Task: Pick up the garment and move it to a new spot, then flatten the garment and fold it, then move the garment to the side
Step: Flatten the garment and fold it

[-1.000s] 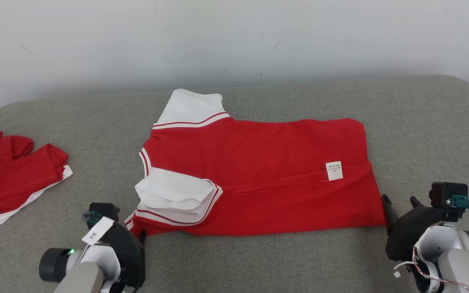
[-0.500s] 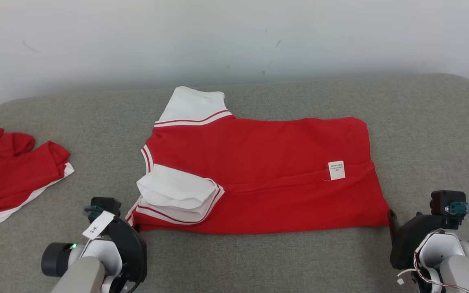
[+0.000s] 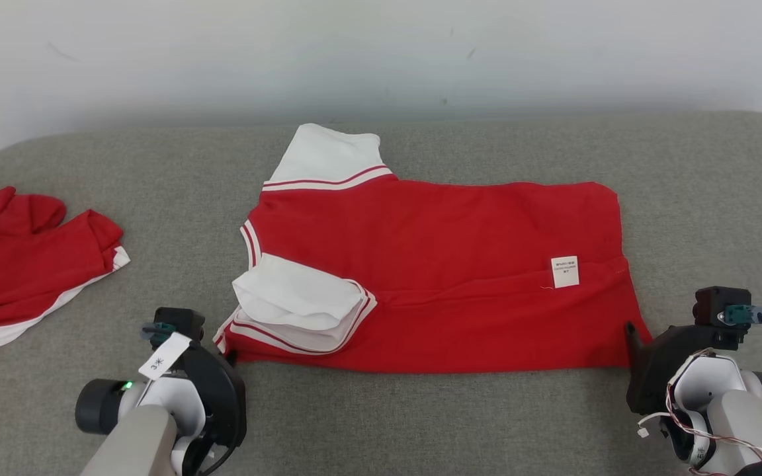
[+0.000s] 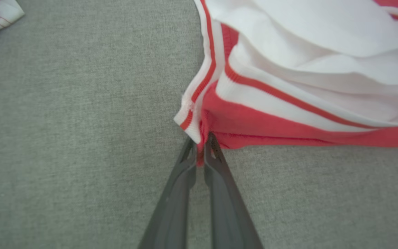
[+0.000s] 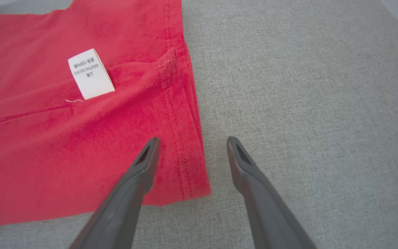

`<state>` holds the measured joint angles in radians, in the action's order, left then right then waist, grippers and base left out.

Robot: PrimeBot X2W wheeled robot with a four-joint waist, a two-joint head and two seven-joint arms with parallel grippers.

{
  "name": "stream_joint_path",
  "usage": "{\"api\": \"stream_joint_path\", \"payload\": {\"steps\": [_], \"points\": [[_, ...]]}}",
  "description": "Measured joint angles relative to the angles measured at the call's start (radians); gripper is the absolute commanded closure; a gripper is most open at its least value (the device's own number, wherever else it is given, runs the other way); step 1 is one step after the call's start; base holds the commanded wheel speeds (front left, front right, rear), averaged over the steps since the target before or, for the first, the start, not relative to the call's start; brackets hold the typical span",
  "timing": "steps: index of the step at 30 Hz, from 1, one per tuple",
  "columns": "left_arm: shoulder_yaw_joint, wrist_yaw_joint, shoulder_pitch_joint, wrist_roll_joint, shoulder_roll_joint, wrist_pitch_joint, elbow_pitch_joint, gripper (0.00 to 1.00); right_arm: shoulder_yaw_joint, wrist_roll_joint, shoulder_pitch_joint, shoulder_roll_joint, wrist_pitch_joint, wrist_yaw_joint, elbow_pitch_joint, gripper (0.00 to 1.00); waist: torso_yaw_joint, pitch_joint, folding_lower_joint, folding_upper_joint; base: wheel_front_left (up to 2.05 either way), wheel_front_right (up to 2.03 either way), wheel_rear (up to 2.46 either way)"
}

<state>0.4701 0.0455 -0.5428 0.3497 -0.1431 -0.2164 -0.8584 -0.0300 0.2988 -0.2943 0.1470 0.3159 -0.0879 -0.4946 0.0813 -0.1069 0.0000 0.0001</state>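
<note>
Shirt lies lengthwise left to right: left pincer clenched on its near corner, right pincer (released) straddles the other.

— What sort of place is this? Someone's home?

— More a robot test room, a lab of sorts. The plain white painted wall is scuffed, and the work lies on a broad, round-cornered desk padded in grey woven fabric.

— Clothes look homely, though.

— They are two near-identical ones: a flat red cotton shirt with white striped sleeves and a crumpled red-and-white twin at the edge. Then there's a handwritten white paper tag on the pale left forearm, and loose red-and-white wires on the right forearm.
</note>
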Motion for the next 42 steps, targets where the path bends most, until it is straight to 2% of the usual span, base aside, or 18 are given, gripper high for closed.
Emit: {"api": "stream_joint_path", "payload": {"steps": [1, 3, 5, 7, 10, 17, 19, 21, 23, 26, 31, 34, 36, 39, 42], "points": [[0.001, 0.000, -0.001, 0.000, 0.001, 0.000, 0.001, 1.00, 0.001, 0.000, -0.004, 0.000, 0.001, 0.000, -0.007, 0.09, -0.002, -0.003, 0.0000, 0.0000, 0.00, 0.00, 0.00], [0.002, 0.000, -0.008, 0.000, 0.004, 0.000, 0.001, 1.00, 0.001, 0.000, -0.007, -0.001, 0.004, 0.000, -0.024, 0.26, -0.007, -0.008, 0.0000, 0.0000, 0.00, 0.00, 0.00], [0.003, 0.000, -0.019, 0.000, 0.005, 0.000, 0.000, 1.00, 0.002, 0.002, -0.008, -0.001, 0.010, 0.000, -0.034, 0.30, -0.011, -0.014, 0.0000, 0.0000, 0.00, 0.00, 0.00], [0.002, 0.000, -0.022, 0.000, 0.006, 0.000, 0.000, 1.00, 0.005, 0.002, -0.021, -0.001, 0.015, 0.000, -0.053, 0.42, -0.015, -0.019, 0.0001, 0.0000, 0.00, 0.00, 0.00], [0.002, 0.004, -0.022, 0.000, 0.008, 0.000, -0.001, 1.00, 0.009, 0.003, -0.039, -0.002, 0.019, 0.000, -0.064, 0.48, -0.019, -0.024, 0.0000, 0.0000, 0.00, 0.00, 0.00], [0.003, 0.008, -0.024, 0.000, 0.009, 0.002, -0.004, 1.00, 0.013, 0.003, -0.047, -0.003, 0.038, 0.000, -0.097, 0.21, -0.022, -0.026, 0.0000, 0.0000, 0.00, 0.00, 0.00], [0.003, 0.008, -0.026, 0.000, 0.010, 0.003, -0.006, 1.00, 0.013, 0.003, -0.047, -0.003, 0.045, 0.000, -0.107, 0.24, -0.022, -0.026, 0.0000, 0.0000, 0.00, 0.00, 0.00], [0.003, 0.008, -0.026, 0.000, 0.011, 0.005, -0.008, 1.00, 0.013, 0.003, -0.049, -0.003, 0.046, 0.000, -0.112, 0.47, -0.023, -0.027, -0.0001, 0.0000, 0.00, 0.00, 0.00], [0.003, 0.008, -0.029, 0.000, 0.012, 0.005, -0.010, 1.00, 0.013, 0.003, -0.054, -0.003, 0.046, 0.000, -0.115, 0.51, -0.023, -0.027, -0.0001, 0.0000, 0.00, 0.00, 0.00], [0.003, 0.008, -0.036, 0.000, 0.012, 0.005, -0.015, 1.00, 0.015, 0.003, -0.065, -0.002, 0.046, 0.000, -0.117, 0.50, -0.024, -0.028, -0.0001, 0.0000, 0.00, 0.00, 0.00], [0.005, 0.009, -0.038, 0.000, 0.013, 0.006, -0.020, 1.00, 0.015, 0.002, -0.069, 0.000, 0.045, -0.001, -0.121, 0.40, -0.025, -0.029, -0.0001, 0.0000, 0.00, 0.00, 0.00], [0.006, 0.009, -0.038, 0.000, 0.014, 0.006, -0.021, 1.00, 0.015, -0.002, -0.073, 0.004, 0.044, -0.004, -0.124, 0.31, -0.026, -0.030, -0.0001, 0.0000, 0.00, 0.00, 0.00], [0.007, 0.009, -0.039, 0.000, 0.014, 0.006, -0.022, 1.00, 0.020, -0.011, -0.081, 0.011, 0.040, -0.009, -0.125, 0.31, -0.028, -0.030, -0.0001, 0.0000, 0.00, 0.00, 0.00], [0.008, 0.009, -0.039, 0.000, 0.015, 0.007, -0.024, 1.00, 0.020, -0.019, -0.088, 0.014, 0.026, -0.010, -0.124, 0.38, -0.030, -0.029, -0.0001, 0.0000, 0.00, 0.00, 0.00], [0.010, 0.009, -0.040, 0.000, 0.016, 0.007, -0.026, 1.00, 0.022, -0.019, -0.088, 0.012, 0.022, -0.010, -0.124, 0.36, -0.032, -0.027, -0.0001, 0.0000, 0.00, 0.00, 0.00]]}}
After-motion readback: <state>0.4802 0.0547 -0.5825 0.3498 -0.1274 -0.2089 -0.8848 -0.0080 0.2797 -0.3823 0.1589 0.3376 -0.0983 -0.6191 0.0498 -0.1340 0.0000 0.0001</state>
